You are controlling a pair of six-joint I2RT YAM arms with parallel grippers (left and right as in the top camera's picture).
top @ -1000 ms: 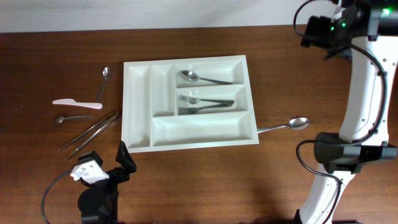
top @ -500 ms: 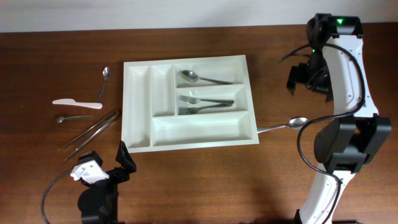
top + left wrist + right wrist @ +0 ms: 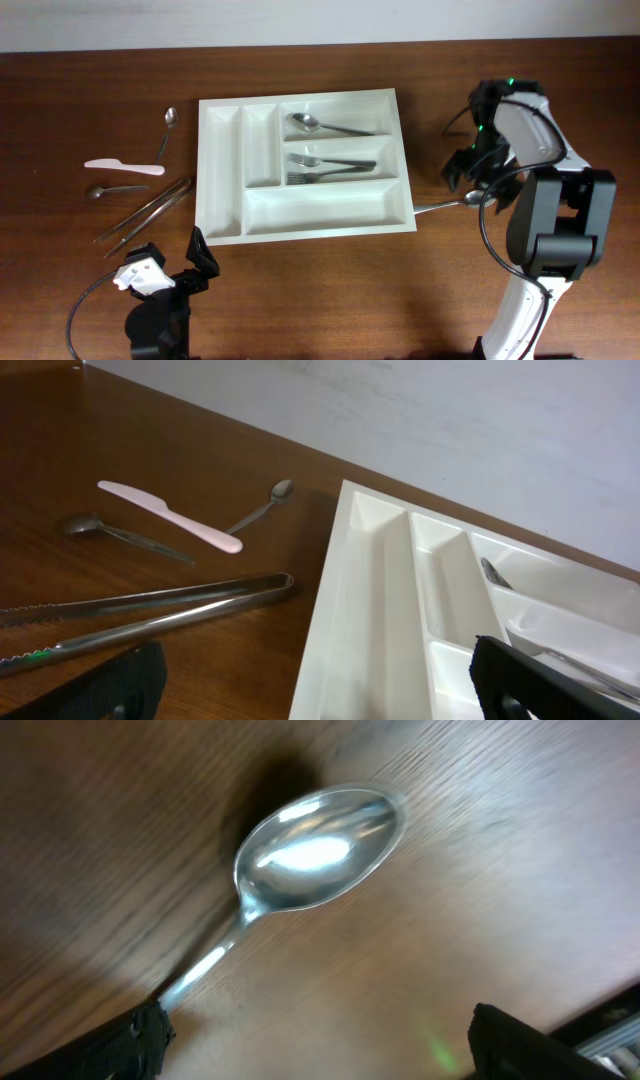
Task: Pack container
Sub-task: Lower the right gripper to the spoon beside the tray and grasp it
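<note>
The container point(image 3: 222, 170) is a large white compartment tray in the middle of the table, and its left end shows in the left wrist view point(image 3: 365, 610). It holds a spoon point(image 3: 325, 125) and forks point(image 3: 330, 168). A loose metal spoon point(image 3: 470, 199) lies just off its right edge, bowl pointing right. My right gripper point(image 3: 478, 180) hovers open directly over that spoon point(image 3: 318, 850), with one finger point(image 3: 125, 1045) beside the handle and nothing held. My left gripper point(image 3: 172, 258) stands open near the front edge, below the tray's left corner.
Left of the tray lie a small spoon point(image 3: 168, 130), a pale pink knife point(image 3: 123, 167), another small spoon point(image 3: 110, 189) and metal tongs point(image 3: 145, 210). The knife point(image 3: 170, 515) and tongs point(image 3: 150, 605) also show in the left wrist view.
My right arm has swung down from the back right corner to just above the loose spoon, jaws still open. The left arm has not moved.
</note>
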